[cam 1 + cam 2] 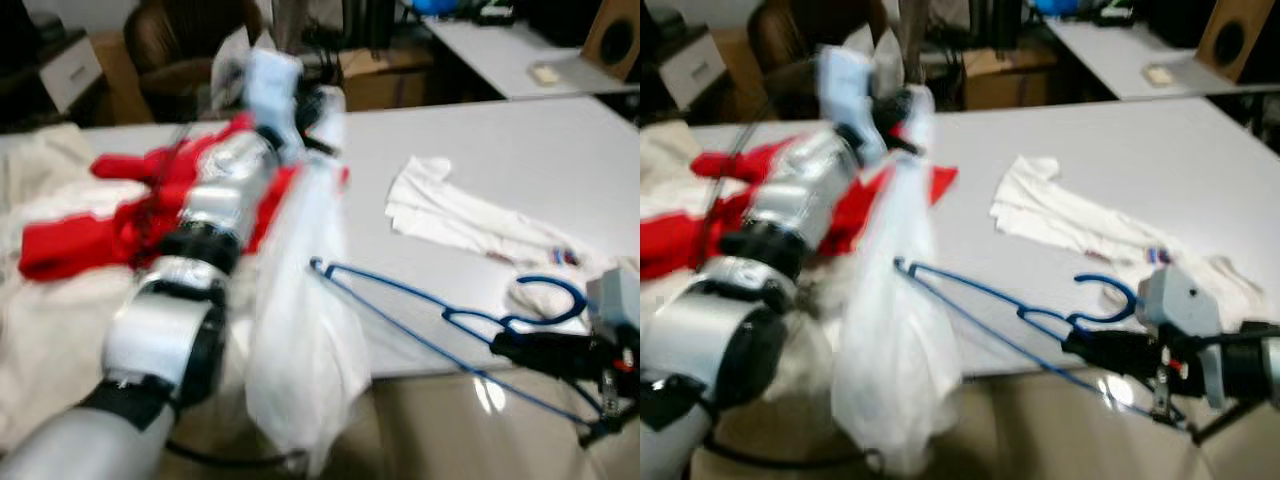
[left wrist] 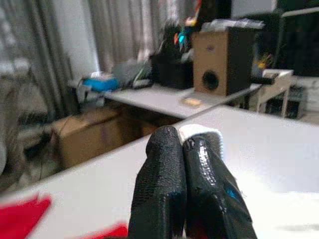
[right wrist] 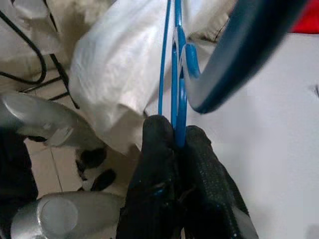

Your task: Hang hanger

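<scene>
- The right end effector point(image 1: 1090, 348) is clenched on the blue hanger point(image 1: 1040, 322); in the right wrist view its two black fingers point(image 3: 159, 149) pinch the thin blue wire point(image 3: 178, 84) between them, just below the hook.
- The right arm reaches in low from the robot's right, forearm roughly level, wrist housing point(image 1: 1185, 310) at the near edge of the white counter point(image 1: 1090, 160).
- The blue hanger is held up in the air, tilted, its hook point(image 1: 548, 300) curling over the counter edge beside the end effector and its long triangle stretching toward the robot's left, the far corner point(image 1: 318, 266) touching or just beside the hanging white garment; blur keeps this from being clear.
- The left end effector point(image 2: 187, 164) is closed on a fold of white cloth point(image 2: 202, 133), a strip of which shows between the black fingertips point(image 2: 164, 164).
- The left arm point(image 1: 195, 270) extends forward and upward across the counter, silver segments in line, wrist raised above the tabletop.
- From that grip a white garment point(image 1: 305, 340) hangs down in a long drape, past the counter's near edge.
- A red garment point(image 1: 110, 220) lies on the counter under and beside the left arm.
- A second white garment point(image 1: 460, 215) lies flat on the counter, beyond the hanger.
- A cream cloth point(image 1: 40, 330) covers the counter at the robot's left.
</scene>
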`<state>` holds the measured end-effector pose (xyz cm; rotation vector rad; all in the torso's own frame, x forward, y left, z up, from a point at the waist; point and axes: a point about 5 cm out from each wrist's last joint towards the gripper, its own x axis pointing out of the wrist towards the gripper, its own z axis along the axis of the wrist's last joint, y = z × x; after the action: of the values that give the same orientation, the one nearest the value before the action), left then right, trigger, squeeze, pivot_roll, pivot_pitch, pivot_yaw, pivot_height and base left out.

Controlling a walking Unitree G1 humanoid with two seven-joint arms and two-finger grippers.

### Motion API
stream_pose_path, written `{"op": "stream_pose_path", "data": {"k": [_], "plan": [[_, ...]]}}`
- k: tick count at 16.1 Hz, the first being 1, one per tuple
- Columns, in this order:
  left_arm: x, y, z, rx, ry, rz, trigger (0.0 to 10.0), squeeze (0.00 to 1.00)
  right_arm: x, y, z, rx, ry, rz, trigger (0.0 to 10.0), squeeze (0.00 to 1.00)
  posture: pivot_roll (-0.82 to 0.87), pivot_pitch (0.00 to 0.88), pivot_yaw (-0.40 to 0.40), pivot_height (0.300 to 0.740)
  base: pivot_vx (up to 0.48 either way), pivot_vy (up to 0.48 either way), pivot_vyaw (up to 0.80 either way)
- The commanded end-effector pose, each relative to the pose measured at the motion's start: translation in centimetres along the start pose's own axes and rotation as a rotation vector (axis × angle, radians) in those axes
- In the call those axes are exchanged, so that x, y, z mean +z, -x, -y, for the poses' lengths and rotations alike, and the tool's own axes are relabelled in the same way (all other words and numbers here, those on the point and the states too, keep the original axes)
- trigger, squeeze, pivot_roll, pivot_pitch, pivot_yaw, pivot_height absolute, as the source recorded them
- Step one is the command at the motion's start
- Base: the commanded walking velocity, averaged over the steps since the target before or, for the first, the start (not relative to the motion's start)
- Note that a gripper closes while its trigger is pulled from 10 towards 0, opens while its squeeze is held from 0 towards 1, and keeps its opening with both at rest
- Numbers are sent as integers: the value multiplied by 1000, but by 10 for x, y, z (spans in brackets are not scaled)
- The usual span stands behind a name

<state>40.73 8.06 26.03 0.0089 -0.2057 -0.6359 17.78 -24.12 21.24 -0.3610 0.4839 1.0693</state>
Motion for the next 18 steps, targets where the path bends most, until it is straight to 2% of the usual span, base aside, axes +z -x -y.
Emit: {"op": "stream_pose_path", "data": {"k": [1,2,4,5,9,10,11,12,13,14,17,18], "plan": [[17,4,-14,30,-30,61,10000,0,5,-4,-2,17,27,5,10000,0,-263,0,61,740,382,0,0],[20,2,-12,17,-11,83,10000,0,7,-7,1,9,36,9,10000,0,-259,0,54,740,382,0,0],[32,0,-2,-82,14,146,10000,0,9,-12,11,-39,54,15,10000,0,-257,0,51,740,0,0,0],[44,2,9,-180,14,192,10000,0,10,-19,21,-65,76,3,10000,0,-255,0,48,740,0,0,0],[61,14,18,-281,46,267,10000,0,16,-28,38,-103,104,1,10000,0,-242,0,33,740,0,0,0],[69,19,23,-327,53,292,10000,0,20,-31,52,-157,129,2,10000,0,-236,0,27,740,0,0,0],[81,24,27,-365,54,324,10000,0,28,-32,73,-264,180,10,10000,0,-232,0,22,740,0,0,0],[88,25,28,-375,58,347,10000,0,33,-31,86,-345,194,20,10000,0,-229,0,19,740,0,0,0],[106,28,30,-381,78,413,10000,0,52,-25,122,-594,239,58,10000,0,-225,0,16,740,0,0,0],[114,29,30,-380,92,444,10000,0,64,-18,137,-729,277,95,10000,0,-225,0,16,740,0,0,0],[128,32,30,-379,119,509,10000,0,97,3,162,-989,334,240,10000,0,-227,0,19,740,0,0,0],[142,35,27,-355,154,594,10000,0,133,27,174,-1178,405,409,10000,0,-227,0,20,740,0,0,0]]}}
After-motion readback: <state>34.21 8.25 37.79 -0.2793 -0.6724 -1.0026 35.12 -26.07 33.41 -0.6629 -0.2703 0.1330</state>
